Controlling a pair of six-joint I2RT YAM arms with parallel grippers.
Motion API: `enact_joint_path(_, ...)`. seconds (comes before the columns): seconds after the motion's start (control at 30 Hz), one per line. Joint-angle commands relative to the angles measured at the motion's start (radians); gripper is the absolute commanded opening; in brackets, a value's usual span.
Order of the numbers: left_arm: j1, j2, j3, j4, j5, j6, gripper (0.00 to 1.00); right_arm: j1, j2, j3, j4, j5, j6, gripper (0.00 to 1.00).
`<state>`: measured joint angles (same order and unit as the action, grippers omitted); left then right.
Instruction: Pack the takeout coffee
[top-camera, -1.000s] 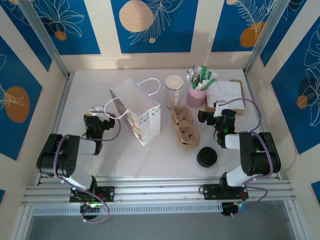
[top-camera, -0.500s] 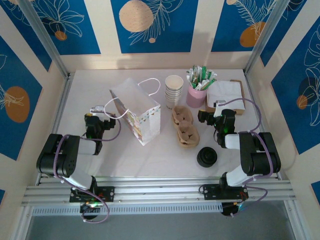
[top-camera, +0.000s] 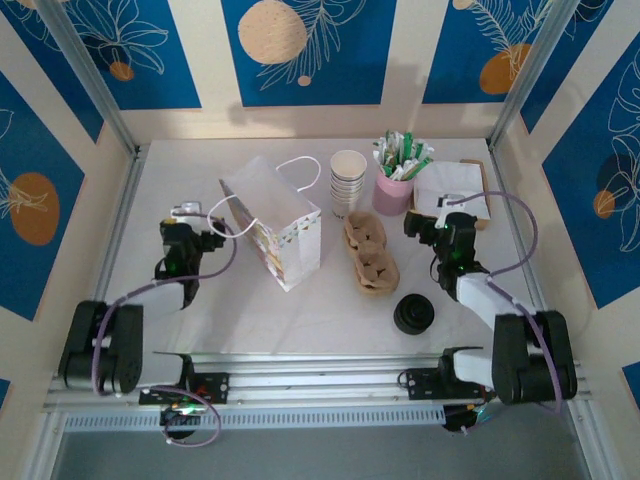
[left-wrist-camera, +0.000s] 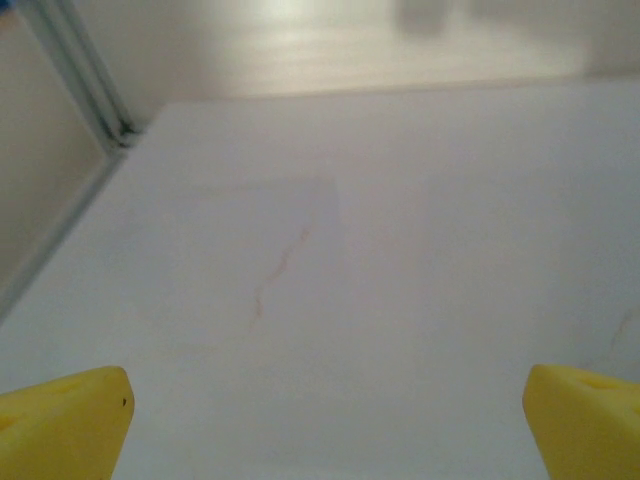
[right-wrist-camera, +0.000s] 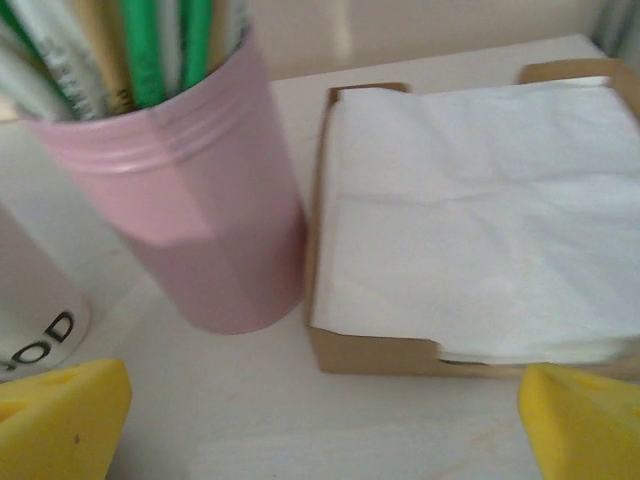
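Top external view: the left fingers (top-camera: 186, 212) stand wide apart over bare desk (top-camera: 330, 320), left of the paper bag (top-camera: 275, 235), and hold nothing. The right fingers (top-camera: 441, 211) are spread as wide and also empty, just before the napkin box (top-camera: 458, 188) towards the far right corner. The takeout coffee (top-camera: 413, 313), black lid up, stands near the near edge, right of centre, close by the right arm and apart from the cardboard cup carrier (top-camera: 370, 252).

Against a second ago, both grippers have risen a little. The coffee, bag and carrier have not shifted.

Left wrist view: the two yellow fingers (left-wrist-camera: 65, 425) sit at the lower corners, spread fully, with only white desk between them.

Right wrist view: the yellow fingers (right-wrist-camera: 60, 415) are fully spread and touch nothing. Ahead stand the pink cup (right-wrist-camera: 190, 210) of stirrers and, just beside it, the napkin box (right-wrist-camera: 470, 230).
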<state>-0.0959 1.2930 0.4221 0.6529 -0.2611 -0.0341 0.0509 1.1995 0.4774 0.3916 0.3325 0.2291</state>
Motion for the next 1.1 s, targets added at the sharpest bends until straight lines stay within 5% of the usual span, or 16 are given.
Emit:
enact_joint_path(0.0,0.005,-0.096,0.019,-0.193,-0.161,-0.202,1.0,-0.017,-0.115,0.034,-0.335,0.133,0.173,0.99)
enact_joint_path(0.13,0.01,-0.223,0.063,-0.509,-0.207,-0.422,1.0,-0.063,-0.299,0.096,-0.71,0.207,0.482,0.99)
enact_joint_path(0.37,0.027,-0.405,0.064,-0.814,-0.207,-0.623,1.0,-0.248,-0.516,0.237,-0.959,-0.089,0.531,1.0)
enact_joint_path(0.6,0.047,-0.584,0.205,-1.168,-0.219,-0.695,0.89,-0.218,-0.485,0.503,-1.119,-0.236,0.567,0.75)
enact_joint_path(0.77,0.045,-0.655,0.357,-1.286,-0.21,-0.642,0.87,0.034,-0.38,0.664,-1.175,-0.117,0.654,0.57)
enact_joint_path(0.93,0.044,-0.659,0.484,-1.354,-0.126,-0.613,0.84,0.429,-0.193,0.867,-1.233,0.217,0.674,0.56)
enact_joint_path(1.07,0.044,-0.66,0.537,-1.373,-0.049,-0.639,0.81,0.577,-0.003,1.035,-1.282,0.316,0.689,0.57)
